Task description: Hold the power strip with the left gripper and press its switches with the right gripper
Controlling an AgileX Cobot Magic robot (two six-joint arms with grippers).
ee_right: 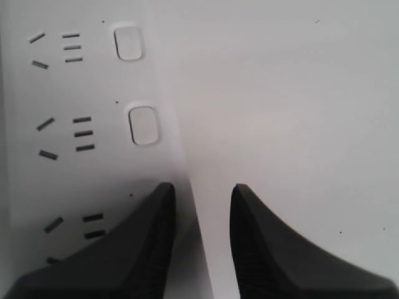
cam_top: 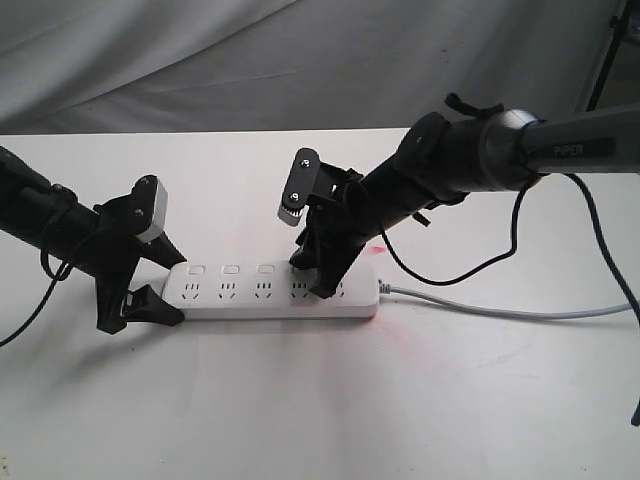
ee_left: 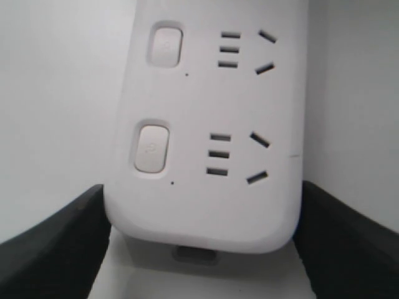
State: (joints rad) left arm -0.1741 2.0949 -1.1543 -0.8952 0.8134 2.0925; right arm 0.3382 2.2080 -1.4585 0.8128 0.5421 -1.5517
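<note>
Your left tool (cam_top: 170, 288) clamps the power strip (cam_top: 250, 302), whose switches (cam_top: 231, 270) run lengthwise toward it from your empty, slightly parted right tool (cam_top: 315, 280)

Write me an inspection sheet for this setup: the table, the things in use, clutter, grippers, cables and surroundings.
Surface: white table, plain.
Job's things: power strip lies flat; switches sit in a row, one by each socket.
Clutter: nothing seen.
Grippers: left gripper clamps the strip's end, a finger on each side; right gripper, fingers slightly apart and holding nothing, is down at the strip's switch edge near the cable end.
Cables: grey cable runs from the strip off to the right; black cable loops under the right arm.
Surroundings: grey cloth behind the table.
</note>
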